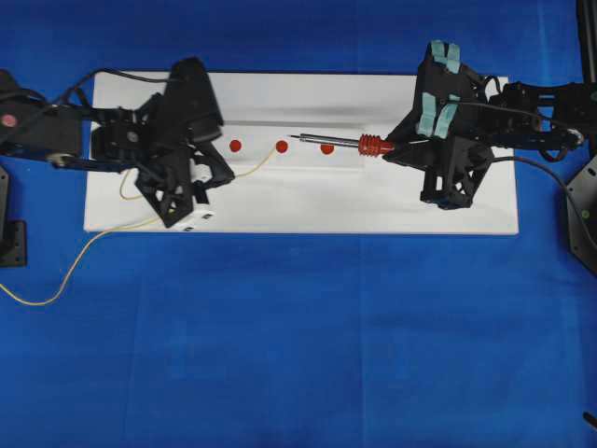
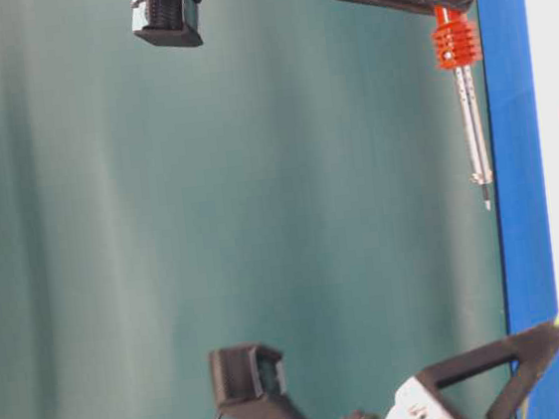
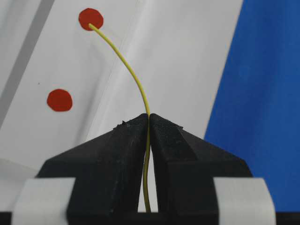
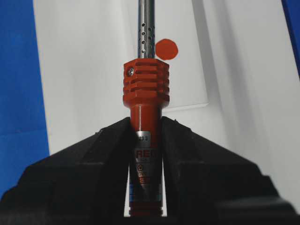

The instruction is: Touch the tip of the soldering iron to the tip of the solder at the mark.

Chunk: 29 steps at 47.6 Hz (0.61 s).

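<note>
Overhead, I see a blue bench carrying a white board. My left end effector pinches thin yellow solder; my right end effector clamps the red-handled soldering iron.

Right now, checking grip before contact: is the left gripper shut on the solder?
Shut on it. In the left wrist view the left gripper jaws meet around the yellow solder.

Only partly legible print on the soldering iron, on the handle between the right gripper fingers: "RED" in red on the silver band, small digits on the same band above it, unclear. Lower blue label unreadable.
</note>
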Each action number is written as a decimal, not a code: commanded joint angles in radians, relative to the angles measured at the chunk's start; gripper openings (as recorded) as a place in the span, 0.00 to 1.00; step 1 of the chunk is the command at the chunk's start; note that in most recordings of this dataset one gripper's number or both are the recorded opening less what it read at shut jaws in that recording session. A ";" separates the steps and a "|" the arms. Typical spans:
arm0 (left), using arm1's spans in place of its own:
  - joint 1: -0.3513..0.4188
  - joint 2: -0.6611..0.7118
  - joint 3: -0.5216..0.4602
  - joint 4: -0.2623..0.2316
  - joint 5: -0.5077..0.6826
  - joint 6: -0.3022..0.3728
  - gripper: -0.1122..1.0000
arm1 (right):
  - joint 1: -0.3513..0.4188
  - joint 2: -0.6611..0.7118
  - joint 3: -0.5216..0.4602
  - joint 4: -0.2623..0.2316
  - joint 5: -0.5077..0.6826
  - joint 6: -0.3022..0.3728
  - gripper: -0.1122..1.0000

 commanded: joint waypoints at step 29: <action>0.002 0.035 -0.032 0.003 -0.008 -0.006 0.13 | -0.003 0.071 -0.026 -0.002 -0.035 0.002 0.16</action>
